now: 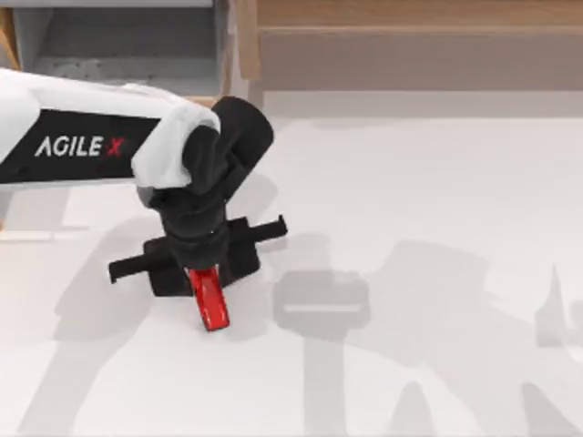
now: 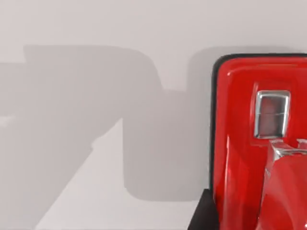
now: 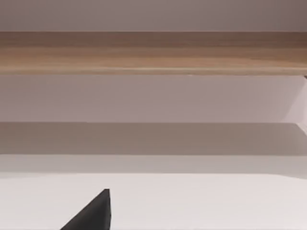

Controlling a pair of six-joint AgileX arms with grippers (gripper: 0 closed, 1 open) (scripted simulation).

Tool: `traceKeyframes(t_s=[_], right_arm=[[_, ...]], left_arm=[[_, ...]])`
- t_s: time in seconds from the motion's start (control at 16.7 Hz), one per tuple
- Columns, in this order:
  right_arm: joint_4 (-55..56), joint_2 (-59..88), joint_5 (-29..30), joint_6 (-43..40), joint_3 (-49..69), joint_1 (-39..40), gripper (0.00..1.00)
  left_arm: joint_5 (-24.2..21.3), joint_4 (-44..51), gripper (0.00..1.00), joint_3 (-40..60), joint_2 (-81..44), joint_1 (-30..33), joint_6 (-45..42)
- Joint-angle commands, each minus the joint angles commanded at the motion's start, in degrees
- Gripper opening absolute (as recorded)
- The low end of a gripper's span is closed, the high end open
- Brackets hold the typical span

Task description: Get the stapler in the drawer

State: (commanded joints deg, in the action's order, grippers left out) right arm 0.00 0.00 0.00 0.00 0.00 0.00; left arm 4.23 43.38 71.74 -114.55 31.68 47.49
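red stapler (image 1: 211,300) sits pinched in the left gripper's (image 1: 202,273) fingers, over the white table (image 1: 410,228).

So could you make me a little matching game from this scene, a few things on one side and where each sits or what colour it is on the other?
Things:
1. stapler
2. drawer
3. left gripper
4. long wooden shelf

Descriptions:
A. grey inside, at the table's far left corner
B. glossy red, sticking out below the gripper
C. light wood, along the far edge toward the right
D. black, above the table left of centre, at the stapler

Pairs: 1-B, 2-A, 3-D, 4-C
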Motion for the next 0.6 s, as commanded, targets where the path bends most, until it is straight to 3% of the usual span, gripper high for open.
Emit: traceKeyframes(t_s=[0.6], right_arm=[[0.0,0.0,0.0,0.0,0.0,0.0,1.0]], left_arm=[[0.01,5.91,0.0,3.12,2.55,0.02,0.01]])
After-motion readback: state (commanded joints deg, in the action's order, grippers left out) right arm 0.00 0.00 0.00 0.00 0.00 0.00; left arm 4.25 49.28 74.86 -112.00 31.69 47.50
